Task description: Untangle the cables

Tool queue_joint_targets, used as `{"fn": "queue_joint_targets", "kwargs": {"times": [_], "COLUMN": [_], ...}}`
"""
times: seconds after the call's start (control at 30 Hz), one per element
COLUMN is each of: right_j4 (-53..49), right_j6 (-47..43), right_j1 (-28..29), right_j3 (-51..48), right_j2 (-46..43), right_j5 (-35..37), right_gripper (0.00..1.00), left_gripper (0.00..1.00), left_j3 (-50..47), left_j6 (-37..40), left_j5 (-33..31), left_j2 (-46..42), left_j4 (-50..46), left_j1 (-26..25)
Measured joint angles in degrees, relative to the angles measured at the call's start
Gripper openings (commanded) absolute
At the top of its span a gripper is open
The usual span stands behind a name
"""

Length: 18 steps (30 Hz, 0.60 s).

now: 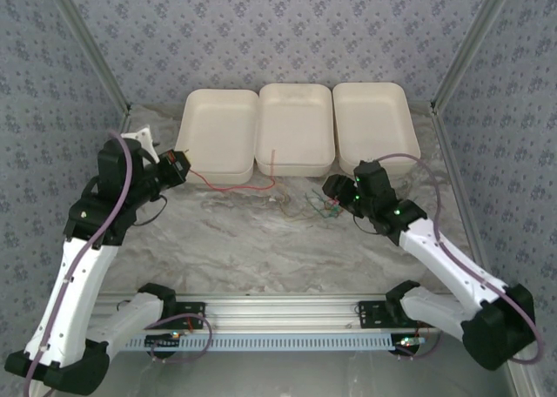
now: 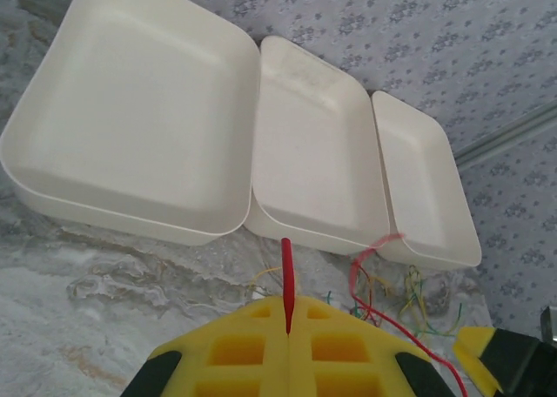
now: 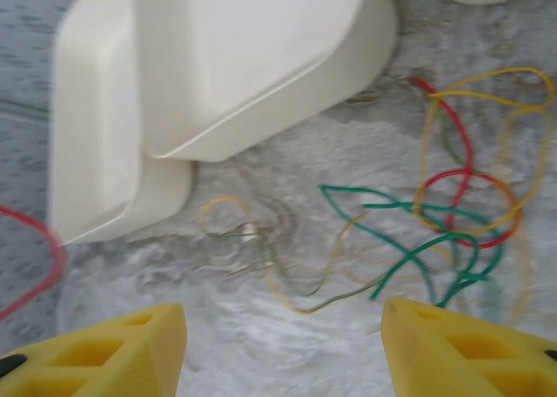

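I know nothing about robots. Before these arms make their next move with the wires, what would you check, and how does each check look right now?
1. Hold of the left gripper: ok, jaws shut on the red cable.
2. Is the right gripper ready to grab: ok, jaws open with nothing between them.
3. Right gripper aimed at the tangle: ok, the green cable lies just ahead of it.
4. Cables separated: not ok, the yellow cable loops through the red and green ones.
5. Red cable free of the white trays: cannot tell, it runs close by their front walls.
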Motion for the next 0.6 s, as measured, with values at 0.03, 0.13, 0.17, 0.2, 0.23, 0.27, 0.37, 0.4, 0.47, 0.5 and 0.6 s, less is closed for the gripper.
{"fn": "queue_joint_targets", "kwargs": {"times": [0.03, 0.13, 0.17, 0.2, 0.23, 0.27, 0.37, 0.4, 0.47, 0.5, 0.6], "right_j4": [0.0, 1.75, 2.58, 3.15, 3.34, 3.41, 4.07, 4.61, 5.6, 6.12, 7.28], "right_j6": [0.55, 0.9, 0.57, -0.31, -1.05, -1.73, -4.2, -4.98, -6.32, -6.86, -8.0], "right_j1": [1.68, 6.38, 7.41, 8.76, 9.73, 10.43, 11.82, 12.15, 12.66, 12.96, 13.7], "right_j3": [0.11, 0.31, 0.39, 0.74, 1.31, 1.95, 3.8, 4.11, 4.48, 4.63, 5.09], "right_j2": [-1.44, -3.02, -2.91, -2.56, -1.97, -1.36, 0.92, 1.66, 3.26, 4.17, 6.58], "right_j5": [0.59, 1.51, 1.68, 1.9, 2.16, 2.38, 2.93, 2.93, 2.93, 2.95, 2.95], "right_gripper": [0.65, 0.7, 0.71, 0.72, 0.73, 0.74, 0.75, 0.75, 0.76, 0.76, 0.76], "left_gripper": [0.0, 0.0, 0.0, 0.0, 0.0, 0.0, 0.0, 0.0, 0.0, 0.0, 0.0], "left_j3": [-0.81, -2.43, -2.78, -3.06, -3.23, -3.3, -3.32, -3.32, -3.37, -3.41, -3.72], "left_j6": [-0.24, -0.87, -1.05, -1.18, -1.33, -1.42, -1.53, -1.68, -1.73, -1.73, -1.73], "left_j5": [0.7, 2.86, 3.48, 4.2, 4.7, 5.22, 6.67, 7.13, 7.69, 7.93, 8.37], "left_j2": [-0.35, -0.55, -0.55, -0.55, -0.55, -0.55, -0.55, -0.55, -0.55, -0.55, -0.59], "left_j4": [0.81, 2.91, 3.34, 3.65, 3.87, 4.0, 4.81, 4.9, 4.92, 4.87, 4.87], "left_j1": [0.0, 0.0, 0.0, 0.0, 0.0, 0.0, 0.0, 0.0, 0.0, 0.0, 0.0]}}
